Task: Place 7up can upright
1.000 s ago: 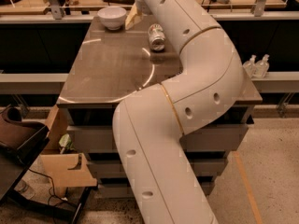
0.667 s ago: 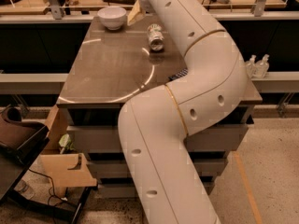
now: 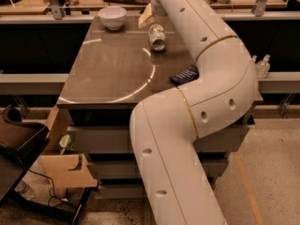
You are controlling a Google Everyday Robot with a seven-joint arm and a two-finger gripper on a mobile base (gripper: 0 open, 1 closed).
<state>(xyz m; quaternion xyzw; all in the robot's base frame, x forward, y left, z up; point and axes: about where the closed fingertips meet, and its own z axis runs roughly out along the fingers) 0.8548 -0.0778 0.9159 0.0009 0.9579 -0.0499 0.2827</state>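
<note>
The 7up can (image 3: 157, 35), silvery-white with faint markings, lies on its side on the far part of the brown table (image 3: 112, 69), with one end facing the camera. My white arm (image 3: 206, 55) reaches over the table's right side to the far edge. My gripper (image 3: 148, 14) is just behind and above the can, mostly hidden by the wrist, and only a pale tip shows. It does not appear to hold the can.
A white bowl (image 3: 112, 17) stands at the far left of the table. A dark blue snack packet (image 3: 184, 74) lies by the arm just right of the table's middle. A cardboard box (image 3: 65, 165) and a dark chair (image 3: 16, 139) stand on the floor at the left.
The arm's elbow has swung slightly to the right, uncovering the dark blue packet. The can and the bowl have not moved.
</note>
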